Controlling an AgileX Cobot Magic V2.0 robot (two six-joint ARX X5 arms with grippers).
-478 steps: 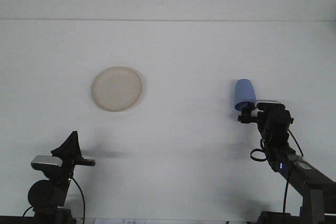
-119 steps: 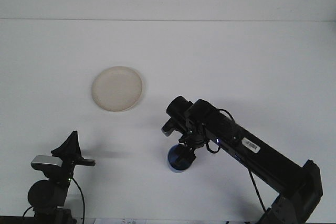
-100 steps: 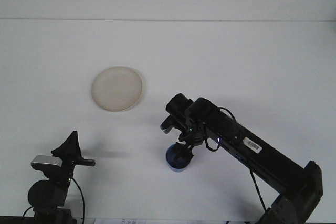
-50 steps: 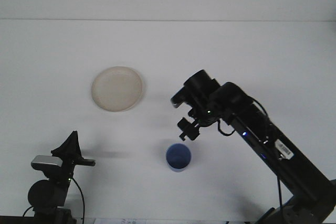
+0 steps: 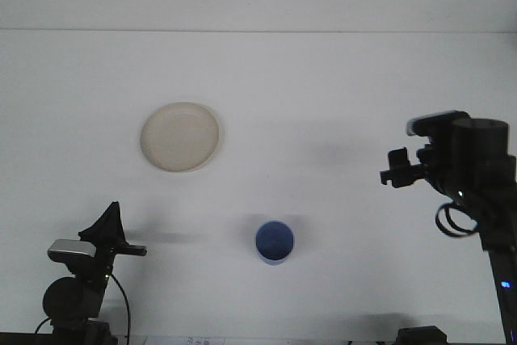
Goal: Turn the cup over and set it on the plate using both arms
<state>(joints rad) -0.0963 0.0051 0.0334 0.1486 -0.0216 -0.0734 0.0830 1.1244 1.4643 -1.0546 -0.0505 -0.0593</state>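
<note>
Front view, cup: blue cup stands upright on the table, open mouth up, low and near the middle.
Front view, plate: cream plate lies flat, up and to the left of cup, well apart from it. Nothing on it.
Front view, left gripper: left gripper sits low in the left corner, points up and a bit right. Holds nothing. Tips look pressed together into one point, so closed, I think.
Front view, right gripper: right gripper hangs at the far right, up off the table, faces left. Holds nothing. Fingers too dark and small, so can't tell if apart or together.
Key relation: cup sits to the right of left gripper, about level w/ it, nothing between. Right gripper is further off, up and to the right of cup. Left arm also on the plate's side.
Long axis: cup's axis runs straight up, so best grabbed from the side, across its wall.
Step, a guess: flip looks done, since mouth is up. Left to do: pick up cup and put it on plate, prob. left arm's job.
Next move needs: open left gripper, go right to cup, close on its wall, lift, carry up and left to plate.
Risk: cup is light, a bump from the side could knock it over.
</note>
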